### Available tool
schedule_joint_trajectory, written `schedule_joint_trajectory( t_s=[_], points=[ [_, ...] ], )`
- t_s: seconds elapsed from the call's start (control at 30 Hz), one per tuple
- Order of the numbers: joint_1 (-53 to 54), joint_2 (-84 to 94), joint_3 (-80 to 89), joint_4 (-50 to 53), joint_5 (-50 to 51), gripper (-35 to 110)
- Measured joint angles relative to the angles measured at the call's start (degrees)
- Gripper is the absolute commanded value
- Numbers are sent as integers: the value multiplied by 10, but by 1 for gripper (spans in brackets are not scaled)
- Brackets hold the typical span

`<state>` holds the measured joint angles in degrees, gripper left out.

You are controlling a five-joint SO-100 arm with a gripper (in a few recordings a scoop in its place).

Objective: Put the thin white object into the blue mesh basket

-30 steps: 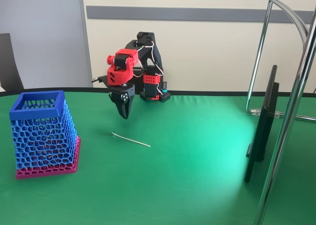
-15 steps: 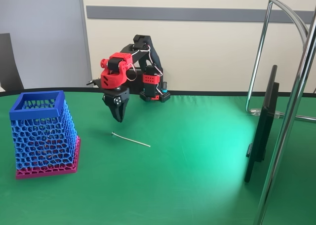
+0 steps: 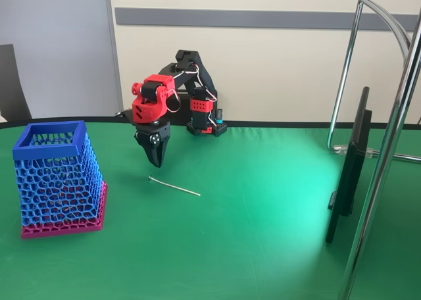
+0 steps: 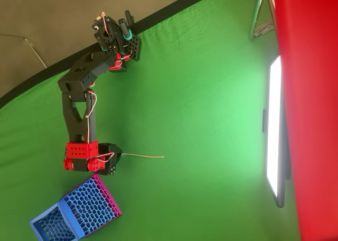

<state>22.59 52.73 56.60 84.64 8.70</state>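
Note:
The thin white object (image 3: 174, 187) lies flat on the green cloth, its knobbed end pointing left; in the overhead view the thin white object (image 4: 143, 155) runs out to the right of the gripper head. My gripper (image 3: 157, 160) hangs point-down just above and slightly behind that knobbed end, jaws together with nothing between them. From above, the gripper (image 4: 112, 161) sits right at the stick's left end. The blue mesh basket (image 3: 56, 175) stands upright on its magenta base, left of the gripper, and the blue mesh basket (image 4: 76, 213) is at the lower left in the overhead view.
A dark monitor (image 3: 348, 172) stands edge-on at the right, beside chrome stand tubes (image 3: 388, 149). The arm's base (image 3: 200, 119) is clamped at the table's back edge. A blurred red shape (image 4: 311, 93) covers the overhead view's right side.
The gripper has swung left and dropped lower, ending close above the stick's knobbed end. The stick and basket have not moved.

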Motion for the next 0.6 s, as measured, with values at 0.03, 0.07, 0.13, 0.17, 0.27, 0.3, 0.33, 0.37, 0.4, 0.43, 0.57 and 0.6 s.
schedule_joint_trajectory(
  t_s=[0.03,0.07,0.13,0.17,0.27,0.3,0.33,0.37,0.4,0.43,0.57,0.6],
  points=[
    [0,-4,-2,-1,0,11],
    [0,-9,-4,0,0,15],
    [0,-14,-4,0,-3,18],
    [0,-15,-4,0,-4,18],
    [0,-15,-5,0,-4,18],
    [0,-15,-5,0,-4,17],
    [0,-15,-5,0,-4,17],
    [0,-18,-5,0,-4,16],
    [0,-22,-7,0,-4,16],
    [0,-25,-7,0,-4,16],
    [4,-41,-10,0,-6,16],
    [5,-43,-11,0,-9,16]
  ],
)
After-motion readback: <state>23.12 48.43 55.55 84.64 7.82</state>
